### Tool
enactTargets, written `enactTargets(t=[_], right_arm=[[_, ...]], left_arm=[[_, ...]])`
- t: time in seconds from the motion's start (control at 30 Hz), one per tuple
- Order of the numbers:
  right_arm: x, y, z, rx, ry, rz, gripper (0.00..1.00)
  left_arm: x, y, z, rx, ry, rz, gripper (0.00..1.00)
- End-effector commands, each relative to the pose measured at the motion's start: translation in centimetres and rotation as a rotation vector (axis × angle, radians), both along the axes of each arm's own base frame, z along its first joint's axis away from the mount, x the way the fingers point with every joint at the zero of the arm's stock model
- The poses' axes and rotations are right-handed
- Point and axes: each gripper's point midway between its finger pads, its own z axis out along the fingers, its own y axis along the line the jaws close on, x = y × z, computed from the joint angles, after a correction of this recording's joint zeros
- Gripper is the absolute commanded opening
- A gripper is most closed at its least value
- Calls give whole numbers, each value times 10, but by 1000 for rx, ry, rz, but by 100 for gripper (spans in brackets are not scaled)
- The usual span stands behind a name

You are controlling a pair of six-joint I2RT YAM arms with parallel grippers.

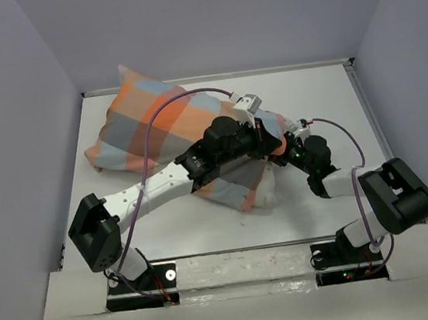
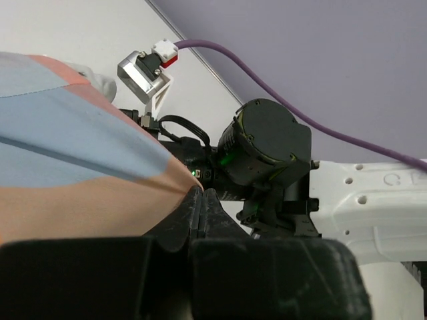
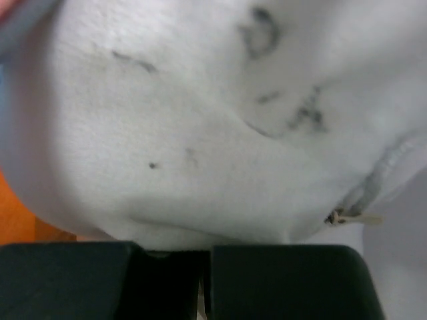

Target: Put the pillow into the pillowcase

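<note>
The checked pillowcase (image 1: pixel 147 121) lies slantwise across the table, bulging over most of the pillow. Only a white corner of the pillow (image 1: pixel 263 194) shows at its lower right end. My left gripper (image 1: pixel 264 134) reaches over that end. In the left wrist view it (image 2: pixel 199 193) is shut, with the peach edge of the pillowcase (image 2: pixel 80 153) drawn to a point at its tips. My right gripper (image 1: pixel 285 151) meets it from the right. In the right wrist view its jaws (image 3: pixel 205 253) are shut against the white pillow (image 3: pixel 200 120), which fills the frame.
Grey walls enclose the white table (image 1: pixel 316 100) on three sides, close behind the pillowcase's far corner. Purple cables (image 1: pixel 155 128) arc over the left arm and the fabric. The right arm's wrist motor (image 2: pixel 267 147) sits just beyond my left fingertips.
</note>
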Motion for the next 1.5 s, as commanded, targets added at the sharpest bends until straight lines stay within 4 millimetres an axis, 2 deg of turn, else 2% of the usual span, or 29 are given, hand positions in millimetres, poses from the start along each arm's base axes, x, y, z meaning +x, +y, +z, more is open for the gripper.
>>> enactTargets(t=[0.0,0.03,0.1,0.13,0.17,0.2,0.23,0.27,0.3,0.33,0.37,0.4,0.43,0.47,0.53,0.57,0.6,0.63,0.67,0.7,0.73,0.77,0.8,0.93,1.17,1.27,1.33,1.37,1.47], right_arm=[[26,-2,62,87,-175,-82,0],[25,-2,64,75,-183,-81,0],[22,-3,54,33,-143,-76,12],[21,-5,47,-20,-134,-74,22],[19,-7,57,-50,-153,-75,30],[15,-15,35,-156,-88,-82,48],[11,-18,32,-198,-77,-81,57],[7,-22,45,-230,-101,-83,68],[4,-27,41,-277,-84,-86,71],[-7,-34,23,-363,-29,-62,74],[-14,-38,19,-392,-19,-56,77],[-26,-44,19,-413,-9,-53,80],[-33,-47,17,-438,-14,-41,81],[-40,-48,14,-450,-8,-24,81],[-62,-44,18,-470,-26,52,81],[-71,-41,17,-481,-23,89,82],[-78,-38,18,-492,-24,115,82],[-90,-34,14,-520,-14,162,82],[-96,-32,12,-529,-7,187,83],[-101,-29,10,-532,1,210,83],[-109,-24,5,-526,15,242,83],[-117,-16,2,-521,16,278,83],[-121,-11,0,-511,16,298,83],[-141,20,-2,-477,-16,432,84],[-127,40,-2,-458,-52,467,81],[-126,43,-16,-479,-7,484,77],[-121,41,-24,-497,15,457,67],[-119,40,-27,-504,23,446,67],[-115,47,-22,-491,12,449,36]], left_arm=[[-24,-16,62,-216,-13,-120,0],[-20,-18,63,-225,-8,-121,11],[-9,-20,59,-219,-14,-101,36],[-4,-22,54,-205,-16,-86,49],[0,-19,52,-195,-23,-67,67],[4,-8,54,-162,-60,-40,75],[9,1,55,-134,-88,7,85],[24,18,46,-85,-106,118,92],[28,32,46,-61,-130,165,93],[38,65,58,-38,-171,279,95],[42,85,39,7,-157,332,97],[44,104,34,20,-151,379,97],[38,134,53,-29,-167,434,99],[51,167,29,17,-145,543,99],[45,218,27,20,-141,671,99],[45,238,17,40,-126,732,99],[51,269,-8,76,-84,837,99],[43,290,-13,80,-71,876,99],[41,304,-38,111,-29,913,99],[40,316,-46,115,-12,948,99],[42,340,-52,108,5,1019,99],[40,344,-69,107,46,1018,99],[44,361,-66,64,36,1076,99],[50,378,-87,1,67,1116,99],[84,375,-116,-66,104,1109,99],[95,366,-107,-175,72,1078,99],[102,369,-96,-226,29,1097,99],[105,368,-93,-238,15,1095,99],[115,376,-91,-272,-29,1140,91]])
